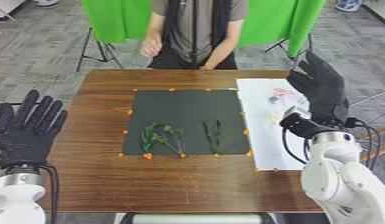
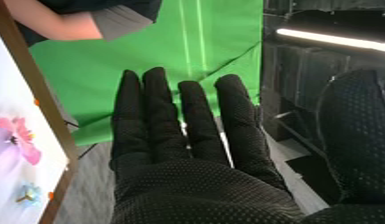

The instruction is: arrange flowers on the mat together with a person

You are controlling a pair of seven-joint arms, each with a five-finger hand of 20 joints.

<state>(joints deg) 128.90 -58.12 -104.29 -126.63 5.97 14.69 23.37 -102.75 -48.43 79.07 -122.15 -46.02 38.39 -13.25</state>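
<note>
Stems low on the mat, blossoms waiting on the sheet

The dark rectangular mat (image 1: 171, 109) lies flat on the brown wooden table (image 1: 91, 185). On its nearer half are a curved, leafy green sprig (image 1: 148, 137), a thin branching green stem (image 1: 177, 140) close beside it and, apart to the right, a straight green stem (image 1: 212, 136). They are probably set low so that flower heads can go above them. Small orange markers (image 1: 148, 156) along the mat's edges seem meant to fix its place.

Just right of the mat, the white rectangular sheet (image 1: 277, 159) appears to serve as the supply area. It carries a pink-petalled flower (image 2: 26, 145) and a small pale-blue flower (image 2: 29, 194), both close to its edge.

The black-gloved right hand (image 1: 323, 87) is raised by the sheet's outer side, fingers straight and thumb well apart, holding nothing. That seems a ready position, near the blossoms without covering the mat. The black-gloved left hand (image 1: 27, 130) is off to the mat's left, fingers spread and likewise holding nothing, likely kept out of the way.

The right forearm covers part of the sheet, and a loose black cable (image 1: 286, 142) loops over it; lowered carelessly, it could brush light petals aside. Beyond the table hangs bright green cloth (image 1: 108, 20), no obstacle to the work.
</note>
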